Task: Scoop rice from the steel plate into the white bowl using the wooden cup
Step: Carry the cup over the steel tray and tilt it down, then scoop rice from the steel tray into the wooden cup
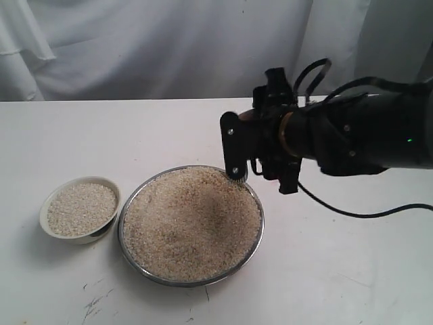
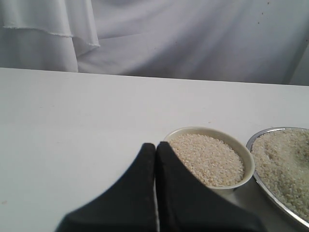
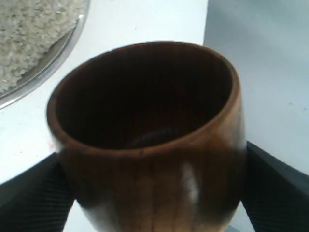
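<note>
Wooden cup (image 3: 154, 145) gripped beside the steel plate (image 1: 191, 282)
The right gripper (image 1: 260, 159) clamps it; rice (image 1: 189, 223) fills the plate and the white bowl (image 1: 81, 180); left gripper (image 2: 155, 154) fingers pressed together.

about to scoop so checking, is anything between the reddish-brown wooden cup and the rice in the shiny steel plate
Nothing visible. The reddish-brown wooden cup, held in the right gripper, hangs over the far right rim of the wide steel plate, with only air down to the beige rice.
</note>
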`<action>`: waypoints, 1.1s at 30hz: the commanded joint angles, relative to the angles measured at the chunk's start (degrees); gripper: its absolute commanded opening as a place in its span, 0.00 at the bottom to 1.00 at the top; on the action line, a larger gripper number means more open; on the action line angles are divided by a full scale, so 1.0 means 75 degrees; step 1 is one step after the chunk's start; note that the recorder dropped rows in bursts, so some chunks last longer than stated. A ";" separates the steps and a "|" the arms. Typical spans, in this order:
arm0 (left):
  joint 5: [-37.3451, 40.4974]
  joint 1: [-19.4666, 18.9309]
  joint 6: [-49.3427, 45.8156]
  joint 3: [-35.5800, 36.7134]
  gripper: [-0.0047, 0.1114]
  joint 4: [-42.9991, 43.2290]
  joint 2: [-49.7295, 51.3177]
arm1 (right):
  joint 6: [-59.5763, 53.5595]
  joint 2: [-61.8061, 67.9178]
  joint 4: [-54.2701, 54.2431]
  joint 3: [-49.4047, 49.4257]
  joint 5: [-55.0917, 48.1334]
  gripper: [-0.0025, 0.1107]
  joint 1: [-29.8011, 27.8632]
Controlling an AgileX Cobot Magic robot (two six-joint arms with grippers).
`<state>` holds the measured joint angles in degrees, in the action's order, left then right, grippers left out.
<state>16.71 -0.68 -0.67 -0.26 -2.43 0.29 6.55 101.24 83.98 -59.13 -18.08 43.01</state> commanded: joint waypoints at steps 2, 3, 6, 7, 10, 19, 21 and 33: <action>-0.0048 0.0012 0.0024 0.0034 0.04 -0.0006 -0.0038 | -0.0803 0.0650 0.0159 -0.0360 -0.0401 0.02 0.0482; -0.0048 0.0012 0.0024 0.0034 0.04 -0.0006 -0.0038 | -0.0968 0.0743 0.0170 -0.0423 -0.0463 0.02 0.0553; -0.0048 0.0012 0.0024 0.0034 0.04 -0.0006 -0.0038 | -0.1571 0.1026 0.0393 -0.0664 -0.0747 0.02 0.0817; -0.0048 0.0012 0.0024 0.0034 0.04 -0.0006 -0.0038 | -0.1729 0.1127 0.0430 -0.0733 -0.0783 0.02 0.0902; -0.0048 0.0012 0.0024 0.0034 0.04 -0.0006 -0.0038 | -0.2256 0.1368 0.0495 -0.0958 -0.0893 0.02 0.1061; -0.0048 0.0012 0.0024 0.0034 0.04 -0.0006 -0.0038 | -0.3739 0.1952 0.0710 -0.1348 -0.1269 0.02 0.1200; -0.0048 0.0012 0.0024 0.0034 0.04 -0.0006 -0.0038 | -0.3758 0.2003 0.0710 -0.1348 -0.1282 0.02 0.1250; -0.0048 0.0012 0.0024 0.0034 0.04 -0.0006 -0.0038 | -0.3861 0.2661 0.0237 -0.1348 -0.1188 0.02 0.1655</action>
<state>16.71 -0.68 -0.67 -0.26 -2.43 0.29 -21.48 120.38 87.92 -69.09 -27.63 54.56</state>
